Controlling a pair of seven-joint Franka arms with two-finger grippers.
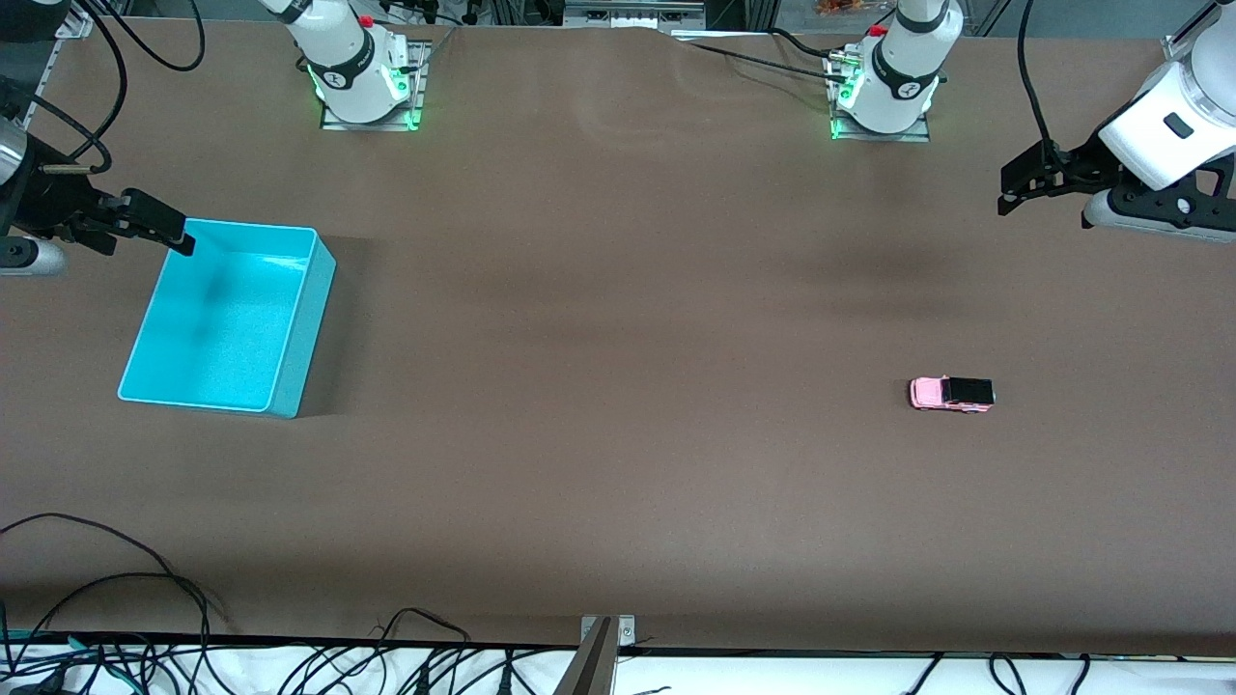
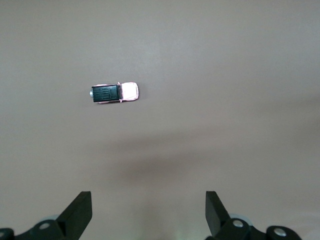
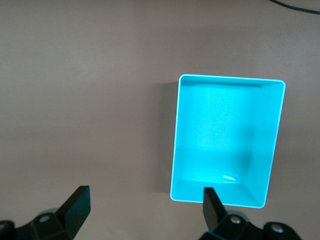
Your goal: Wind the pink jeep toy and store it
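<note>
- While both arms hang raised at the two ends of the table, the pink jeep toy (image 1: 951, 394) sits alone on its wheels on the brown table (image 1: 618, 405), at about four o'clock from the table's middle in the front view, toward the left arm's end.
- Its black rear top points toward that same end, its pink nose toward the turquoise bin (image 1: 290, 367).
- The left gripper (image 1: 1025, 185) hovers over bare table at roughly one o'clock from the jeep; its fingers are spread wide and hold nothing.
- In the left wrist view the jeep (image 2: 115, 93) lies well apart from the left gripper (image 2: 148, 212).
- The bin stands at nine o'clock from the table's middle, toward the right arm's end, with nothing in it.
- The right gripper (image 1: 166, 230) hangs above the bin's corner farthest from the front camera, fingers wide apart and holding nothing; the right wrist view shows the bin (image 3: 226, 80) below the right gripper (image 3: 146, 209).
</note>
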